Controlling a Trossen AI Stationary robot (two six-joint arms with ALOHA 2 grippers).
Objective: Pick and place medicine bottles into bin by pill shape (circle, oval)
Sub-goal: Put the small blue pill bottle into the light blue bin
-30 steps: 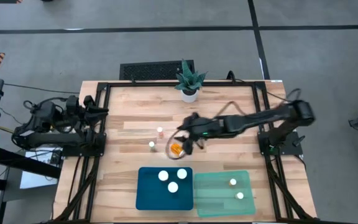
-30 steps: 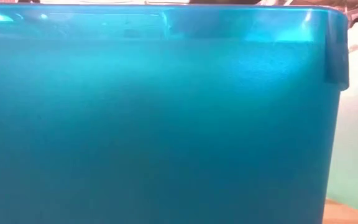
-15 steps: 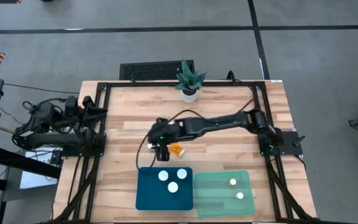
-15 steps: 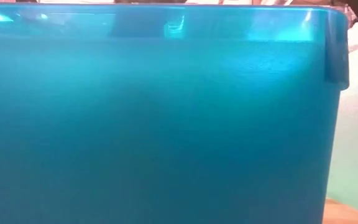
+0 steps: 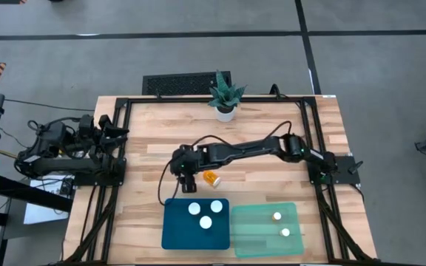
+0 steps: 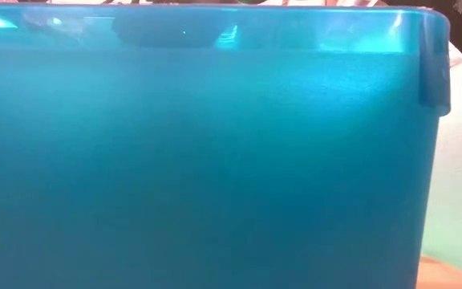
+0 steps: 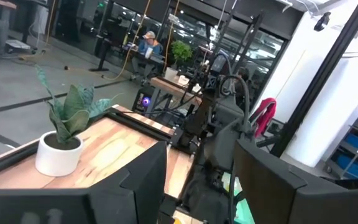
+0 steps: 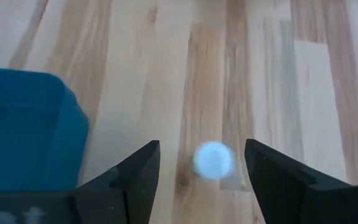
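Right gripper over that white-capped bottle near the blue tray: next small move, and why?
Probably straight down, then close. In the right wrist view the right gripper is open, fingers apart with the standing bottle's white cap centred between them, still over the wood. The blue tray sits off to one side, clear of the descent. The left gripper waits at the table's edge.

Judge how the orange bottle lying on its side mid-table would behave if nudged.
The orange bottle lies on its side on bare wood, so a nudge would probably roll it. It looks tiny beside the blue tray, so it is likely light and easily knocked away. Its round body may slip in a loose grip.
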